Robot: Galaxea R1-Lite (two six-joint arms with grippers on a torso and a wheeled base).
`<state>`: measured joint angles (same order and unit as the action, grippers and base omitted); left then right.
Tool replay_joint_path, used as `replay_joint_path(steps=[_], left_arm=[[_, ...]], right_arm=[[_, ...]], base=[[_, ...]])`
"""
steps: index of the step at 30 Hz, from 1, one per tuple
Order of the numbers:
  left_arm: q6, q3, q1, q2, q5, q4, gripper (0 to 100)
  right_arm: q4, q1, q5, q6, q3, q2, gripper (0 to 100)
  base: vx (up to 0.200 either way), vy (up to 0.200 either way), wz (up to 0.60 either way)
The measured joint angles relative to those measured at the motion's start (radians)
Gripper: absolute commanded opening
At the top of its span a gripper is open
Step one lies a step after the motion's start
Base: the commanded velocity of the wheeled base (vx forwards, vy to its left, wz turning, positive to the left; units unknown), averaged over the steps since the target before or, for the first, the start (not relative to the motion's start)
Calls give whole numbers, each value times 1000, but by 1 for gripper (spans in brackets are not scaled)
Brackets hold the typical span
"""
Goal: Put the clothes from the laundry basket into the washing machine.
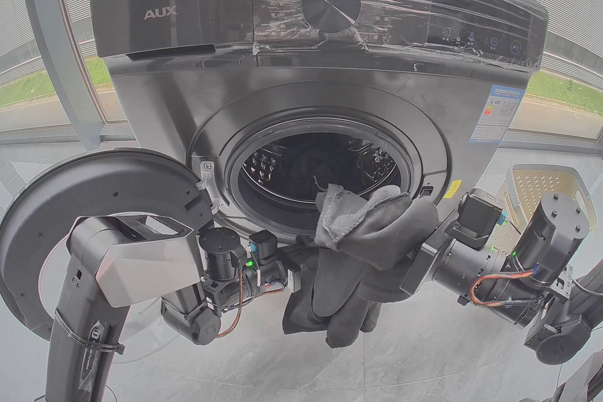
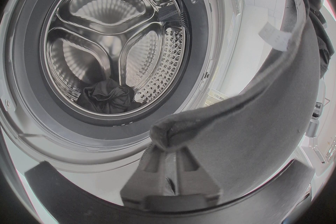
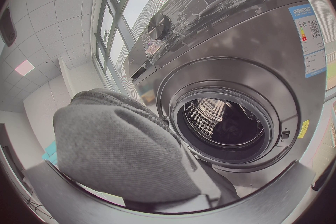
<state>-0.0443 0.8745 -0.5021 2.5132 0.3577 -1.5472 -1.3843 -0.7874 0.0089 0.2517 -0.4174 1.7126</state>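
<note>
Head view: the washing machine (image 1: 188, 89) is standing with its door (image 1: 94, 190) swung open to the left. A grey garment (image 1: 370, 233) is hanging between the two arms just in front of the drum (image 1: 270, 168), level with the lower rim of its mouth. A dark garment (image 1: 314, 161) is already lying inside. The laundry basket (image 1: 546, 186) is sitting to the right, and what it is holding is hidden.

Left wrist view: the left jaws are pinching a fold of the grey garment (image 2: 262, 123), closed tight on it. The dark garment (image 2: 106, 97) is resting at the bottom of the drum.

Right wrist view: the grey garment (image 3: 122, 151) is bunching over the right jaws, so I cannot tell whether they are gripping it.

Judging by this, one piece is loaded. This second one is waiting to be pushed through the opening, and anything left in the laundry basket is yet to follow.
</note>
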Motion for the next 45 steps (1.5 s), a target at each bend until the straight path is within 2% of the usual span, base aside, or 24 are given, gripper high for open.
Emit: replay_joint_path(steps=[10,20,26,30,37,38,45], left_arm=[[8,-64,-1,-95,-7,-2,0],[44,-355,-2,-353,-9,-1,0],[47,-513,-1,-520,-3,-1,0],[46,-550,0,-592,-3,-1,0],[38,-524,0,-663,-7,-1,0],[38,-521,0,-668,-8,-1,0],[39,-503,0,-686,-17,0,0]], right_arm=[[9,30,-3,-1,-4,5,0],[2,75,-9,7,6,26,0],[-3,124,-3,40,59,30,0],[-59,167,9,88,99,32,0],[-101,193,25,103,132,52,0],[-106,194,25,104,136,55,100],[-111,199,26,108,194,67,100]], base=[[0,0,0],[0,0,0],[0,0,0],[0,0,0],[0,0,0],[0,0,0],[0,0,0]])
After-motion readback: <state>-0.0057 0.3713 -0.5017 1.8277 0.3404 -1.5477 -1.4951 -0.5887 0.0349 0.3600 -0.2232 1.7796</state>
